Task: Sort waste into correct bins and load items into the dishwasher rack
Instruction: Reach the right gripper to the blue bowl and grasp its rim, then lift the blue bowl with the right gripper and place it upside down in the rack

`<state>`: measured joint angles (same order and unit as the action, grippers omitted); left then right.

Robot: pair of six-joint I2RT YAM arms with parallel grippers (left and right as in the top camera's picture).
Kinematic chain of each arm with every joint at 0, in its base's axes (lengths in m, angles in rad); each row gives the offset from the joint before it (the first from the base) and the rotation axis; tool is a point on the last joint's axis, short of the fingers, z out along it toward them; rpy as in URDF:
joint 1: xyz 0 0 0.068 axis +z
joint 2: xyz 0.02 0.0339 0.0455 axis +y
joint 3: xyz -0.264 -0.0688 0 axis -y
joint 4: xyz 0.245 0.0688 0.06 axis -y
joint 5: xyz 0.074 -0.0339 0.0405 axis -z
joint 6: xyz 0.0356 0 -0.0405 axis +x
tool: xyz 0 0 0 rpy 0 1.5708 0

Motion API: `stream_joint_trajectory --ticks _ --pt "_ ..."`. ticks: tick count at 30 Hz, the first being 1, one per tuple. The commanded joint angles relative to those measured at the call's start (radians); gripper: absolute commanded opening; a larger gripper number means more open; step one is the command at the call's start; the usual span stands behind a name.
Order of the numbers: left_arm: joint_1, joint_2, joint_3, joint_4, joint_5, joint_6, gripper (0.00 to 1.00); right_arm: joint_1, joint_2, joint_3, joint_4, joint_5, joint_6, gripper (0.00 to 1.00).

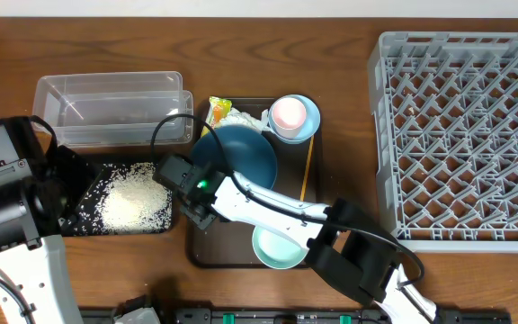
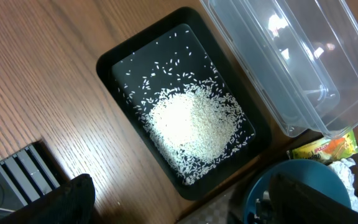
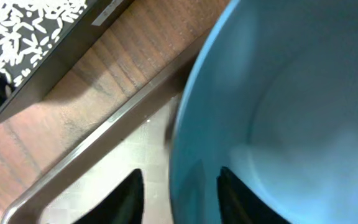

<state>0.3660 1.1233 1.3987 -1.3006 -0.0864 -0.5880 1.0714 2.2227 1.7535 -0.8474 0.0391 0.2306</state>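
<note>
My right gripper straddles the left rim of the large dark blue bowl, one finger inside and one outside. A gap shows between the outer finger and the bowl wall. My left gripper hangs open with nothing in it, over the left end of the black tray. That tray holds white rice. The clear tub stands behind it. A yellow-green wrapper and a white tissue lie behind the bowl.
The brown serving tray also carries a pink cup in a pale blue bowl, another pale blue bowl at the front and a chopstick along its right side. The grey dishwasher rack fills the right.
</note>
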Motion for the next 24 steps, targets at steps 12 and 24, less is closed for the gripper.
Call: stream_joint_trajectory --ticks 12,24 --pt "0.006 0.000 0.013 0.000 -0.019 -0.008 0.92 0.003 0.050 0.018 -0.006 -0.013 0.009 0.22" --pt "0.006 0.000 0.013 0.000 -0.019 -0.008 0.92 0.002 -0.099 0.019 -0.018 -0.016 0.055 0.01"
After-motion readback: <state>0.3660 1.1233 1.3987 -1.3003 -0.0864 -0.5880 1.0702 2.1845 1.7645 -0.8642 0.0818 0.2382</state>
